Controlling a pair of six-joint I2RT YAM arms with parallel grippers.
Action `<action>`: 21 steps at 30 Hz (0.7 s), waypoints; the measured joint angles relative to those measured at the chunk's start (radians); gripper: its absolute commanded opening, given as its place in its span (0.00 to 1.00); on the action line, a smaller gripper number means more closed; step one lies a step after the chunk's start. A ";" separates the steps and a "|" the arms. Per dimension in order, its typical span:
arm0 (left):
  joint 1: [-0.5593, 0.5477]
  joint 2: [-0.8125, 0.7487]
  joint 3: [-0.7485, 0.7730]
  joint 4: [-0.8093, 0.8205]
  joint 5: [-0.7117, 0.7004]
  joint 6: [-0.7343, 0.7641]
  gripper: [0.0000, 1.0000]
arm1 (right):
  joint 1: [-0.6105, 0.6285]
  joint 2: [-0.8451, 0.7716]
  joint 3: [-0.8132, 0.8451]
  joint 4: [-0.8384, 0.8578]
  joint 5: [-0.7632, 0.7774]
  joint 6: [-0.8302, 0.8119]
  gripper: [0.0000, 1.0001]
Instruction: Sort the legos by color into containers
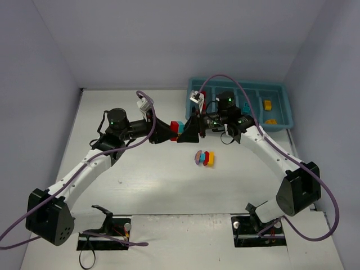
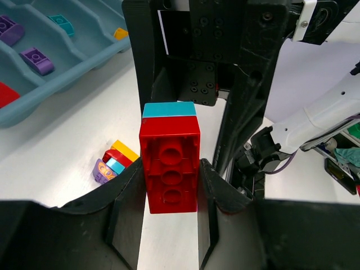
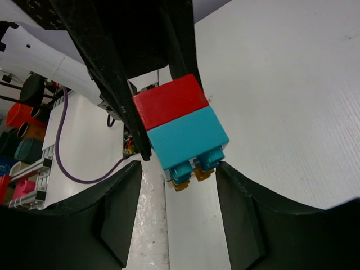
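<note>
A red brick (image 2: 170,169) with a cyan brick (image 2: 169,109) stacked on its far end is held over the bench (image 1: 140,185), midway between the two arms. The left fingers (image 2: 126,214) are clamped on the red part. The right fingers (image 3: 118,214) stand apart on either side of the cyan end. A cluster of purple, red and yellow legos (image 1: 205,158) lies nearby on the bench. The teal tray (image 1: 264,84) sits at the far right.
</note>
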 measured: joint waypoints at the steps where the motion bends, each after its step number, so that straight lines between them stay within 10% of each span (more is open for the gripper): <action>1: 0.000 0.006 0.000 0.004 0.006 0.000 0.00 | 0.005 0.000 0.000 0.000 -0.005 -0.002 0.51; 6: 0.001 0.021 0.000 0.026 0.032 -0.014 0.00 | 0.009 0.002 0.000 -0.001 -0.011 -0.010 0.39; 12: 0.005 0.021 0.000 0.044 0.057 -0.022 0.00 | 0.005 0.004 0.000 0.000 -0.026 -0.025 0.00; 21: 0.032 0.021 0.001 0.045 0.108 -0.026 0.00 | 0.005 0.004 -0.003 0.002 -0.031 -0.041 0.00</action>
